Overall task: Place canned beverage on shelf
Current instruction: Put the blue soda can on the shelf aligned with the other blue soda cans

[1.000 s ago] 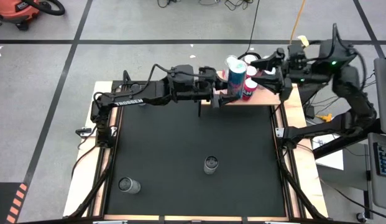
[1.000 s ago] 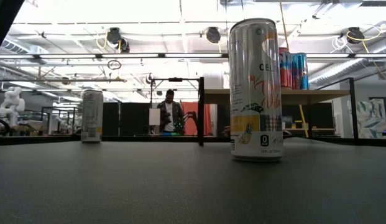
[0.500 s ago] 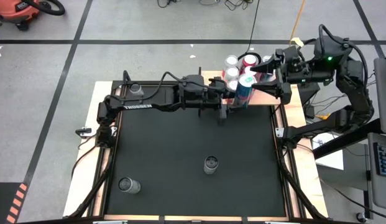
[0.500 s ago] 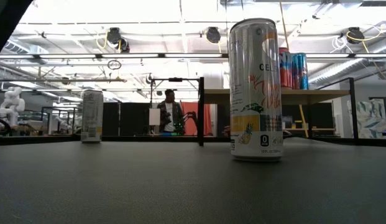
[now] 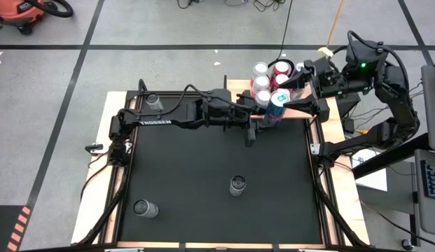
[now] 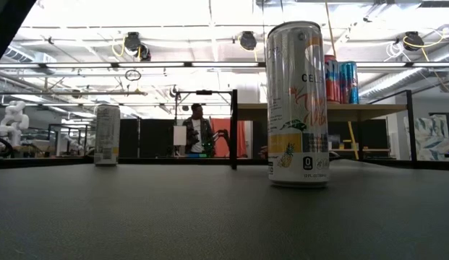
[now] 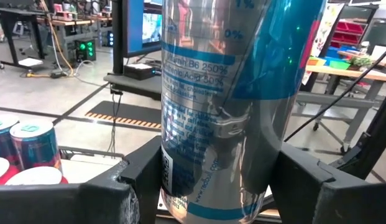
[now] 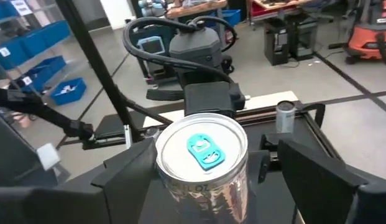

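Note:
A silver-and-blue can [image 5: 276, 100] stands upright over the near edge of the shelf [image 5: 295, 113], a light-wood board at the table's far right. My left gripper [image 5: 266, 116] is shut on it. Several red and blue cans [image 5: 263, 71] stand on the board behind it, and they also show in the low view [image 6: 340, 81]. My right gripper [image 5: 297, 91] is open. Its fingers [image 8: 317, 180] stand on either side of the can's top [image 8: 202, 151], with gaps showing. Whether the can's bottom rests on the board, I cannot tell. My left gripper pinches the can's side wall [image 7: 175, 165], low on its body, between its two fingers [image 7: 127, 186]. It comes in level from the table's left. The can is upright in the hold, and its top reaches well above the fingers.
Two loose cans stand on the black mat, one near the middle [image 5: 237, 185] and one at the near left [image 5: 145, 208]. In the low view the middle one is the tall can [image 6: 296, 105]. Another can [image 5: 154, 101] sits at the far left corner, the small one in the low view.
My left gripper has carried the can a little toward the table's near side and down. The can has stayed upright. My right gripper has tipped downward over the can's top.

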`<state>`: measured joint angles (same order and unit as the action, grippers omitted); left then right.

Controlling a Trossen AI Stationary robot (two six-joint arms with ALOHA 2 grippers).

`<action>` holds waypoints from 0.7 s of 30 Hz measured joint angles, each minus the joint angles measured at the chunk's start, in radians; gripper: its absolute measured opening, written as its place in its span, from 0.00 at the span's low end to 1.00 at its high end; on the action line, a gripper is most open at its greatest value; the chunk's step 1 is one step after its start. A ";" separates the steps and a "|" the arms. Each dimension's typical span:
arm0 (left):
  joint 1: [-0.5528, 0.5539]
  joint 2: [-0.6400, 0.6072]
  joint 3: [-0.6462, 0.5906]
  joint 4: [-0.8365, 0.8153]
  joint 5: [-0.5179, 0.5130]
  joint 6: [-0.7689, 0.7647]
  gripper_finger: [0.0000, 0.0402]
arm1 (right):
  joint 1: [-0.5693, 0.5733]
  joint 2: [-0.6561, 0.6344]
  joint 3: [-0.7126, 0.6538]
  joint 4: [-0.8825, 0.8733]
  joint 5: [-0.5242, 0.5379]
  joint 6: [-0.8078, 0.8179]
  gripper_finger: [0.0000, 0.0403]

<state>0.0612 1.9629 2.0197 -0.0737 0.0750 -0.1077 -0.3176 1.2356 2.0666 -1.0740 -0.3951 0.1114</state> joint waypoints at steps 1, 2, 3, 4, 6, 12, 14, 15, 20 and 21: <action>0.000 0.000 0.000 0.000 -0.001 -0.003 0.57 | 0.000 0.002 0.000 0.000 -0.003 -0.002 0.78; 0.001 0.000 0.000 0.008 -0.002 -0.009 0.57 | 0.000 0.003 -0.001 -0.016 -0.004 -0.010 0.78; 0.002 0.000 0.001 0.009 -0.004 -0.010 0.57 | 0.001 0.004 -0.003 -0.024 -0.006 -0.019 0.78; 0.002 -0.002 0.002 0.006 -0.006 -0.011 0.57 | 0.001 0.005 -0.003 -0.007 -0.008 -0.024 0.78; 0.003 -0.004 0.002 -0.005 -0.008 -0.014 0.57 | 0.001 0.008 -0.003 -0.002 -0.017 -0.028 0.78; 0.001 -0.002 0.002 -0.015 -0.006 -0.014 0.57 | 0.001 -0.001 -0.002 -0.003 -0.024 -0.038 0.78; 0.002 -0.002 0.002 -0.013 -0.006 -0.015 0.57 | 0.007 0.009 -0.002 0.000 -0.024 -0.049 0.78; 0.002 -0.002 0.002 -0.015 -0.006 -0.015 0.57 | 0.012 0.013 -0.002 0.000 -0.024 -0.053 0.78; 0.002 -0.002 0.002 -0.020 -0.006 -0.015 0.57 | 0.026 0.040 -0.003 0.004 -0.022 -0.086 0.78; 0.002 -0.002 0.002 -0.020 -0.006 -0.015 0.57 | 0.030 0.043 -0.003 0.008 -0.022 -0.091 0.78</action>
<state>0.0628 1.9606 2.0216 -0.0937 0.0693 -0.1230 -0.2880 1.2786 2.0637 -1.0660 -0.4175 0.0199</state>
